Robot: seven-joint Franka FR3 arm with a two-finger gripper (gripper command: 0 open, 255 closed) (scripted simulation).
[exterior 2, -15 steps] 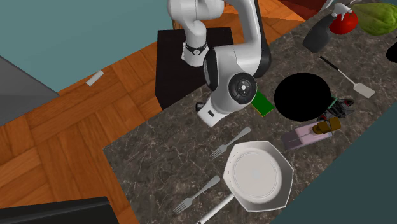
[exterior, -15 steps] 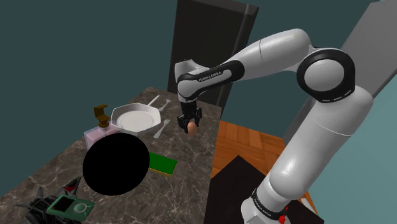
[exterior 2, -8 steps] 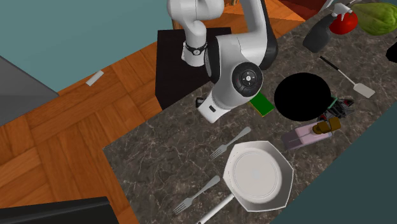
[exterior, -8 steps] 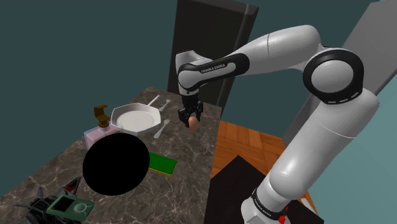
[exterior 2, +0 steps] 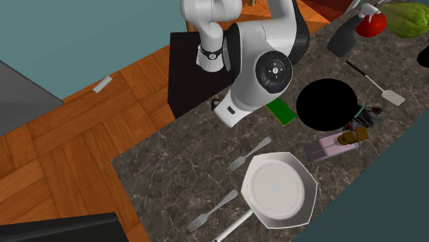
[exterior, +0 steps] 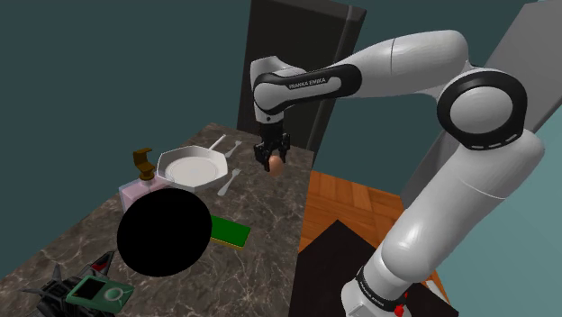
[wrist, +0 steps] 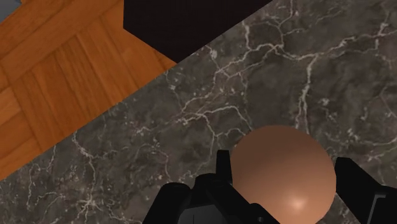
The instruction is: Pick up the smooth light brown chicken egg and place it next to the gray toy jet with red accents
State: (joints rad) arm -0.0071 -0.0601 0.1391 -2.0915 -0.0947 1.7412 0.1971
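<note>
My black gripper (exterior: 274,158) hangs above the dark marble counter (exterior: 261,225), shut on a smooth light brown egg (exterior: 276,162). In the wrist view the egg (wrist: 283,170) sits clasped between the two fingers (wrist: 222,170), well above the marble. The gray toy jet with red accents (exterior: 90,270) lies at the counter's near end in the shoulder view's lower left, partly behind a green device (exterior: 101,293). In the second exterior view the jet (exterior 2: 366,115) lies just beyond a black disc (exterior 2: 328,104), and the arm's wrist covers the hand.
A white pan (exterior: 191,167) and two forks (exterior 2: 249,153) lie near the gripper. A soap dispenser (exterior: 142,183), the black disc (exterior: 164,234) and a green card (exterior: 230,233) stand between gripper and jet. The counter edge drops to a wooden floor (exterior: 347,200).
The gripper has risen with the egg in its fingers and shifted slightly toward the shoulder view's right. Everything on the counter has stayed put.
</note>
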